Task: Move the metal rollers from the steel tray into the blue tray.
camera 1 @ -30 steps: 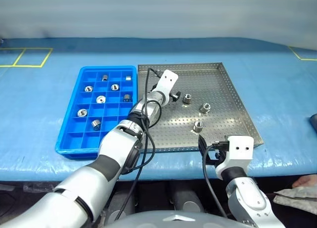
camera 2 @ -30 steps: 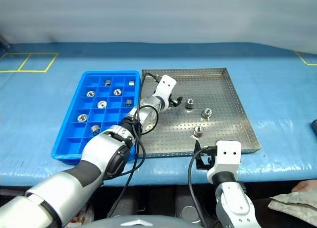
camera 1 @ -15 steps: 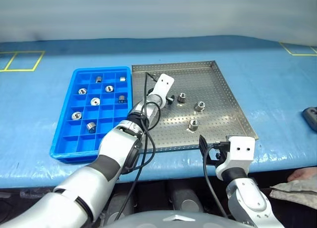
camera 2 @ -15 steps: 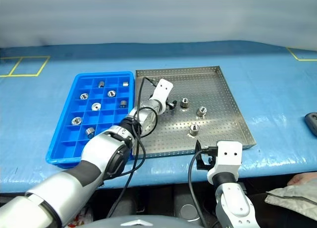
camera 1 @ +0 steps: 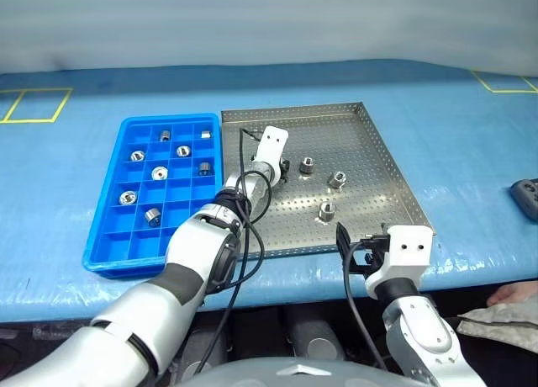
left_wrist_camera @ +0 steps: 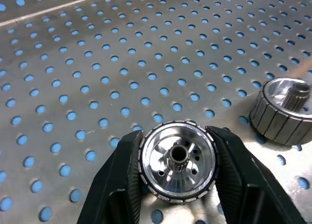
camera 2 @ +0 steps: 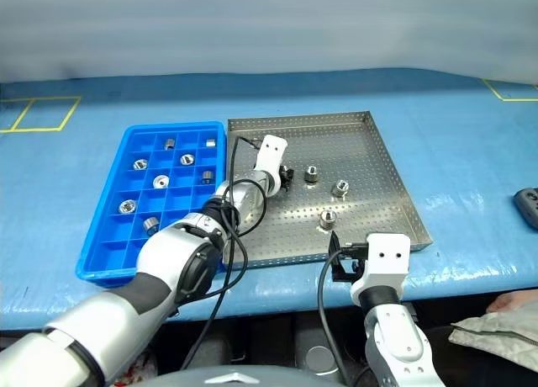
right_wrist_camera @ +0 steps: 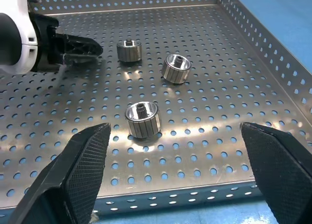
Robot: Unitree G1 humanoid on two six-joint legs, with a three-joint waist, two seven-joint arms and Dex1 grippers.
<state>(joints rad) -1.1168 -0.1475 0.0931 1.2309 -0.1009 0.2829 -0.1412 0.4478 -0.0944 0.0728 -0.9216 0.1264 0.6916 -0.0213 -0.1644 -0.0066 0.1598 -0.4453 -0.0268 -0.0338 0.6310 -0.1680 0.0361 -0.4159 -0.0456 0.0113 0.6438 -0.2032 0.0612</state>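
Observation:
My left gripper (left_wrist_camera: 176, 135) is shut on one of the metal rollers (left_wrist_camera: 178, 170), a shiny ribbed cylinder resting on the perforated floor of the steel tray (camera 1: 370, 151). Another roller (left_wrist_camera: 285, 109) lies close beside it. From the head, the left gripper (camera 1: 283, 166) sits in the tray's left half, with three loose rollers to its right (camera 1: 308, 164), (camera 1: 336, 179), (camera 1: 326, 209). The blue tray (camera 1: 168, 235) lies left of the steel tray and holds several rollers. My right gripper (camera 1: 353, 252) hangs open at the steel tray's near edge, holding nothing.
Both trays lie on a blue-covered table. A dark object (camera 1: 525, 193) sits at the table's right edge. Yellow tape lines (camera 1: 34, 105) mark the far left of the table. A piece of cloth (camera 1: 504, 320) lies below the table's front edge on the right.
The left gripper's fingers have closed from open onto a roller, and its wrist has rolled a little. The head view has shifted. The right gripper has stayed open and still.

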